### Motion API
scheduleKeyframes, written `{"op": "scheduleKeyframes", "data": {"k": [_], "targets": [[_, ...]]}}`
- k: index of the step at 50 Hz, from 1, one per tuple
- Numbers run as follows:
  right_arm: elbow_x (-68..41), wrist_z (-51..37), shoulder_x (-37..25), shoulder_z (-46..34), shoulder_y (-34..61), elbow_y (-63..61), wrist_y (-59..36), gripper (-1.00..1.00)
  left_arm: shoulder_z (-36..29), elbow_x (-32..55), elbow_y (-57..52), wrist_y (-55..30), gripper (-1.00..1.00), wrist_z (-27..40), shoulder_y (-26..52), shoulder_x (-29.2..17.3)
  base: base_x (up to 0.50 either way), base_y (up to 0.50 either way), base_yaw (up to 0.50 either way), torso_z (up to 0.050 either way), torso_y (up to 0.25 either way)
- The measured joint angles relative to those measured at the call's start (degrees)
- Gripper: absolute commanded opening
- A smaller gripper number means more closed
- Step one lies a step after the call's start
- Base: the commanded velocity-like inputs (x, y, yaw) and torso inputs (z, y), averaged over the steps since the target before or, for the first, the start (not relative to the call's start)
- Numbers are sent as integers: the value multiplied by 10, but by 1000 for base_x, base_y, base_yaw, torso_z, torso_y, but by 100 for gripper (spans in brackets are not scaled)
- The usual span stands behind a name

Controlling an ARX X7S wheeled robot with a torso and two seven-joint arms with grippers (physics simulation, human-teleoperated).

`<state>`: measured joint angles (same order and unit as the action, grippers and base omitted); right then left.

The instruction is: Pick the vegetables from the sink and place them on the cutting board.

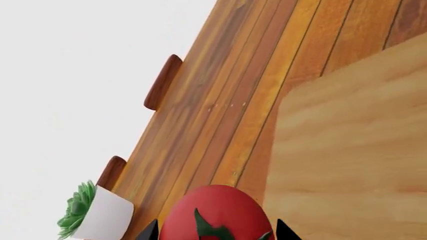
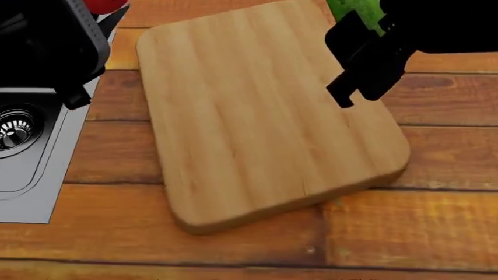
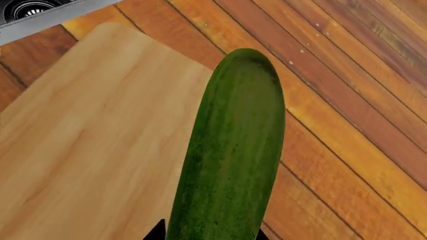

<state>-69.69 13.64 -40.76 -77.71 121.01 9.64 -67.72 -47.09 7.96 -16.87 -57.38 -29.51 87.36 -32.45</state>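
Note:
My left gripper (image 1: 213, 232) is shut on the red tomato (image 1: 217, 212) with its green stem; in the head view the tomato (image 2: 105, 6) shows at the top left, above the counter between the sink (image 2: 31, 157) and the cutting board (image 2: 257, 111). My right gripper (image 3: 208, 235) is shut on the long dark-green cucumber (image 3: 233, 145) and holds it above the far right edge of the light-wood board (image 3: 87, 140). In the head view only the cucumber's tip (image 2: 354, 10) shows above the black right arm. The sink's drain (image 2: 11, 129) shows at the left.
The orange-brown plank countertop (image 2: 420, 221) surrounds the board. In the left wrist view a small white pot with a green succulent (image 1: 93, 212) stands near the counter's back edge, beside two brown wooden pegs (image 1: 162, 82). The board (image 1: 353, 160) lies right of the tomato there.

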Motion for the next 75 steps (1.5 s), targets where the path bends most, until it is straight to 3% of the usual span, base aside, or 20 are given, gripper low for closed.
{"op": "scheduleKeyframes", "data": {"k": [13,26,44,56,75], "targets": [[-4,-3,-1,12,-1,0,6,-100,0,0,21,13,-100,-1,9,14,60,-496,0,0,0],[10,25,12,11,15,3,16,-100,21,24,41,-6,-100,-14,22,29,0,0,0,0,0],[30,50,33,10,34,23,21,-100,114,106,46,-134,-100,-41,55,58,0,0,0,0,1],[22,25,28,21,20,9,20,-100,166,152,23,-209,-100,-39,25,71,0,0,0,0,0],[11,3,18,35,15,-8,14,-100,184,150,49,-217,-100,-11,-24,66,0,0,0,1,1]]}}
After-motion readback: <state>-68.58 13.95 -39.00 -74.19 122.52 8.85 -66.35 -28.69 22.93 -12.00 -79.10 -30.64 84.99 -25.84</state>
